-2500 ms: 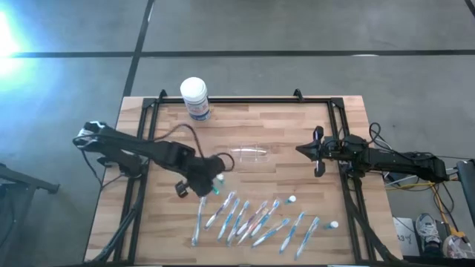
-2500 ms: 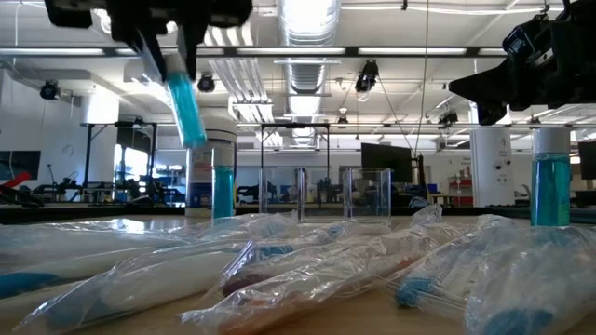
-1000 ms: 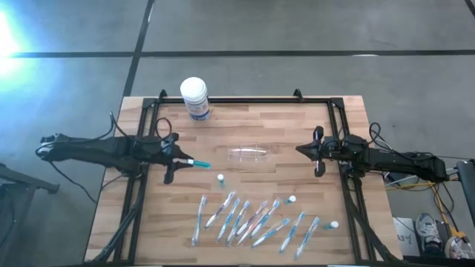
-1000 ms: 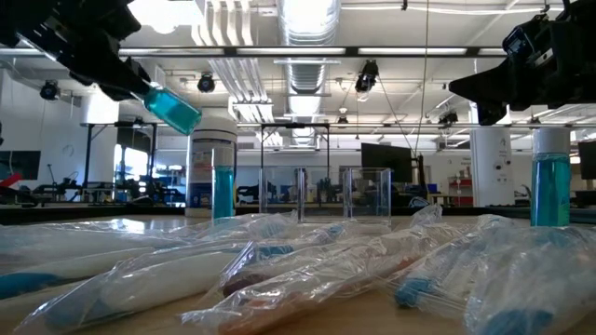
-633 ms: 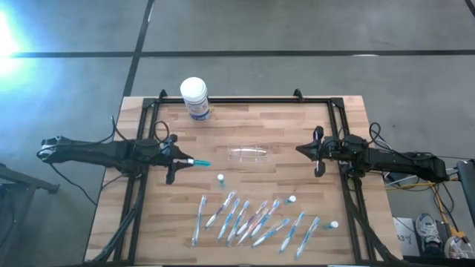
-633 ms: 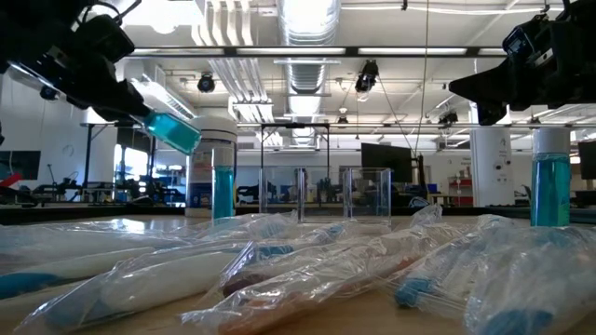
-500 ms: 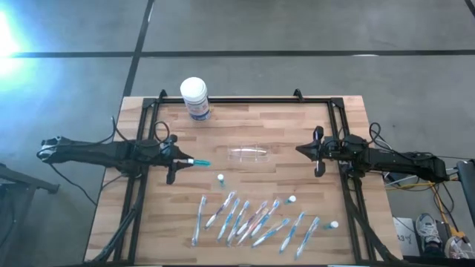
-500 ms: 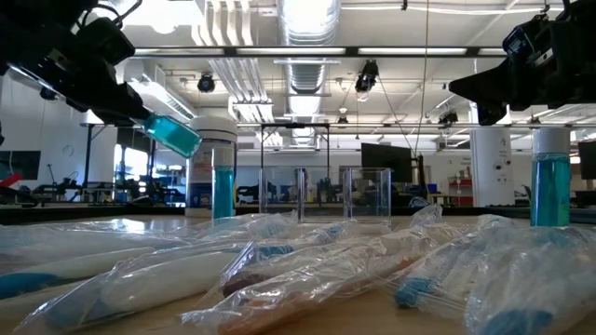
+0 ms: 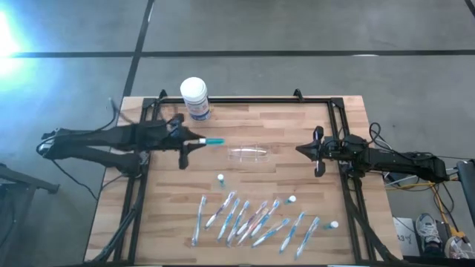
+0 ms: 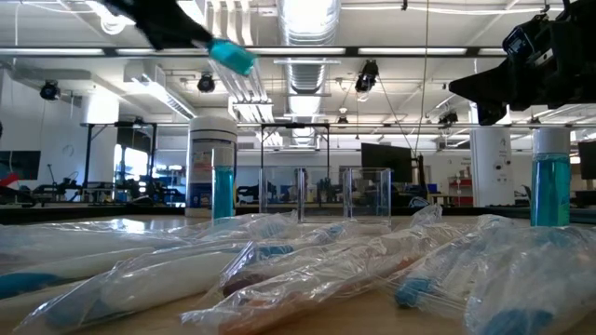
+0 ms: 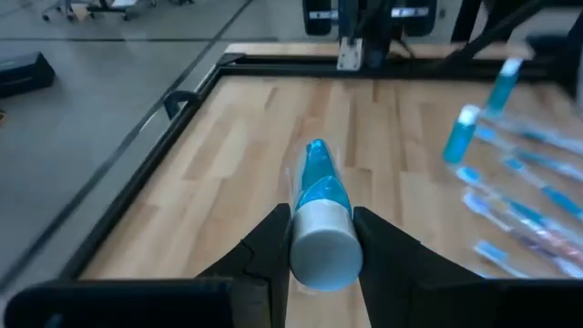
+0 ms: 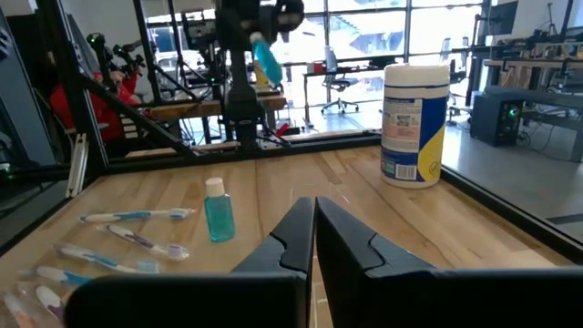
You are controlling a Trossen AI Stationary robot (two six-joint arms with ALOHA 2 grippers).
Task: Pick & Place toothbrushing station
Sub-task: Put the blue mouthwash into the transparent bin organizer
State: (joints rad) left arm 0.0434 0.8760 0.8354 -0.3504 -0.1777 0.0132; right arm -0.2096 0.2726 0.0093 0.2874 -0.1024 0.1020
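Observation:
My left gripper (image 9: 197, 140) hangs above the table's left middle, shut on a small teal bottle (image 9: 214, 141) that sticks out past the fingers toward the table's right. The toothbrushing station (image 9: 249, 154), a clear plastic holder, rests on the wood just right of the bottle's tip; in the low view it shows as see-through walls (image 10: 326, 195). My right gripper (image 9: 318, 152) waits shut at the right rail, its fingers together in the right wrist view (image 12: 314, 223). My left gripper pinches the bottle's white end (image 11: 321, 246) between its two fingers (image 11: 270, 239), one on each side. The fingers come from the table's left, slanting a little downward, and lie along the bottle. The teal body (image 11: 317, 182) juts forward past the fingertips, lifted clear of the table.
A white tub with a blue label (image 9: 194, 98) stands at the far left edge. Three more small teal bottles stand upright (image 9: 220, 179) (image 9: 292, 199) (image 9: 333, 225). Several bagged toothbrushes (image 9: 252, 220) lie in a row near the front edge. A black frame (image 9: 223, 100) rims the table.
My left gripper has risen and gone toward the table's far edge, carrying the teal bottle. The bottle stays in the fingers and now hangs higher, its teal end closer to the holder.

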